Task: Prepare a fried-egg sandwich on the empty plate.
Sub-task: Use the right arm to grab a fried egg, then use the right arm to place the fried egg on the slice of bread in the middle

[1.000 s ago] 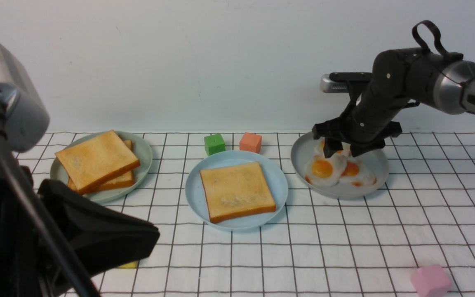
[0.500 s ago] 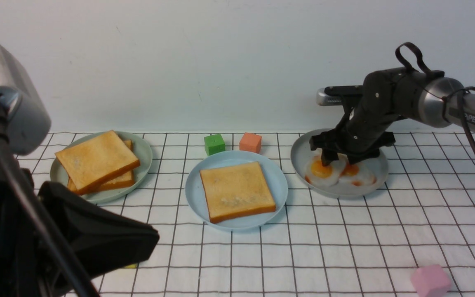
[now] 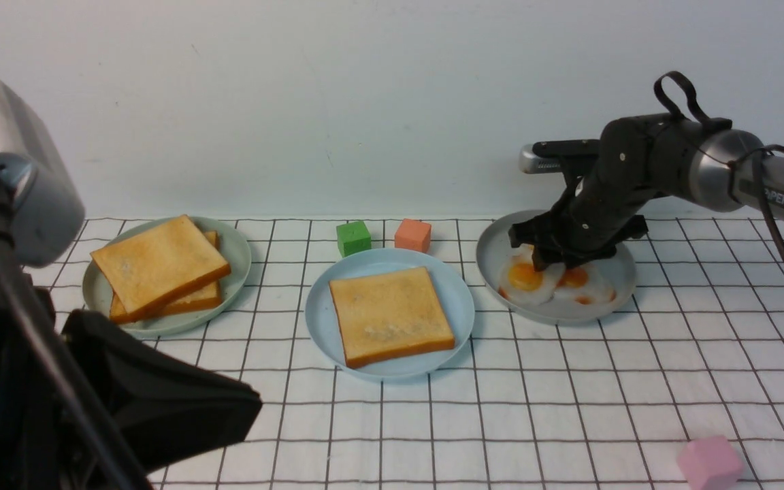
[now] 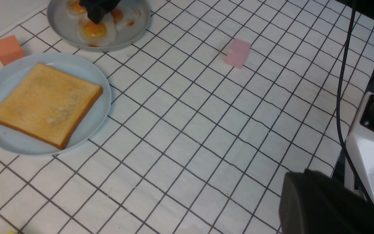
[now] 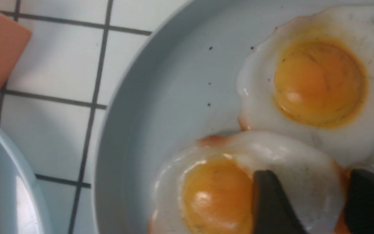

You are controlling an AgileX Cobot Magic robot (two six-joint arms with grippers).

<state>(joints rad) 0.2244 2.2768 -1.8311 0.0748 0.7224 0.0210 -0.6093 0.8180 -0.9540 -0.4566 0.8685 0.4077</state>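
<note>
Green block (image 3: 354, 237) beside orange block (image 3: 413, 235); pink block (image 3: 708, 463) well apart; possibly a yellow block (image 4: 12, 232).

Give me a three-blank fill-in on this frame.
The light blue plate holds ____ toast slice.
The pale green plate holds ____ stacked slices.
Down at a fried egg on the grey plate is the ____ gripper.
Missing: one; two; right.
</note>
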